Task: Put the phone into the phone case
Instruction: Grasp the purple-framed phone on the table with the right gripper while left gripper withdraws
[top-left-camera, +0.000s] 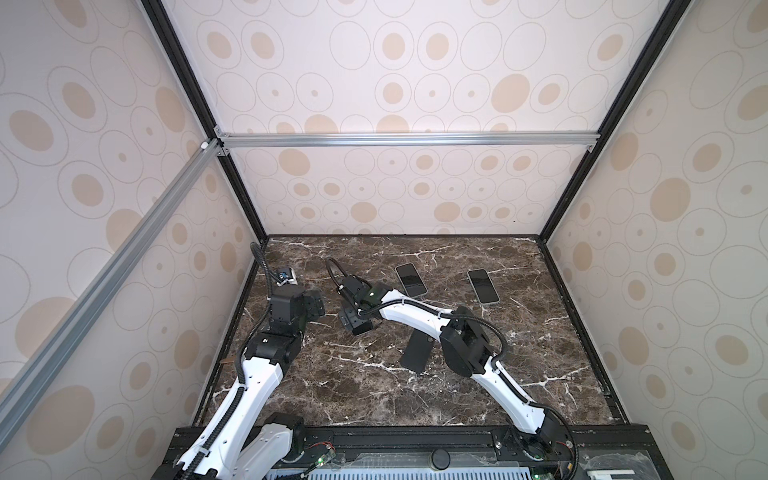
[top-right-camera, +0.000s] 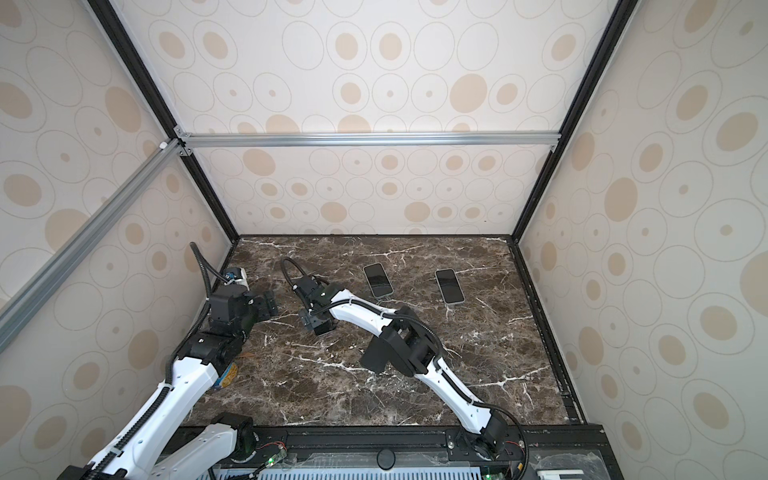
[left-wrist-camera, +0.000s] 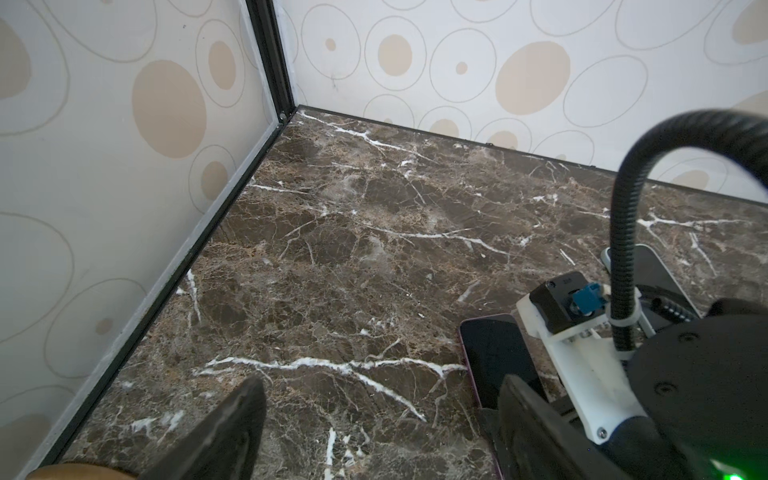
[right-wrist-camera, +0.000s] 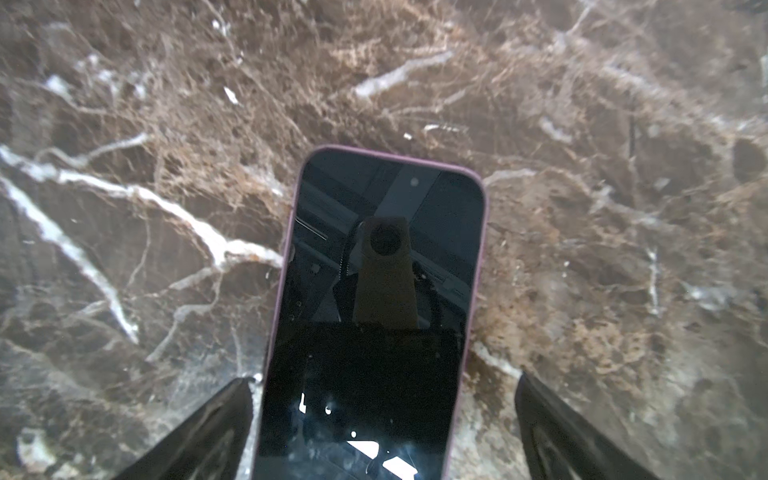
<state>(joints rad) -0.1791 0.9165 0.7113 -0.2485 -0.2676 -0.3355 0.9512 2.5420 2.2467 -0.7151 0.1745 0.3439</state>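
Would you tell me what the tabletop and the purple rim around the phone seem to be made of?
Tabletop: dark brown marble or marble-look laminate, with white veins and a slight sheen. Rim: probably matte silicone or plastic, a rounded purple edge with no glare. Phone front: glossy glass, showing clear reflections.

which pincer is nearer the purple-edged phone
Right. The right pincer is open directly above the purple-edged phone, straddling it; the left pincer is open, off to one side, not over it.

Phone (right-wrist-camera: 376, 291) on table (top-left-camera: 332, 395), below right hand (right-wrist-camera: 384, 380)
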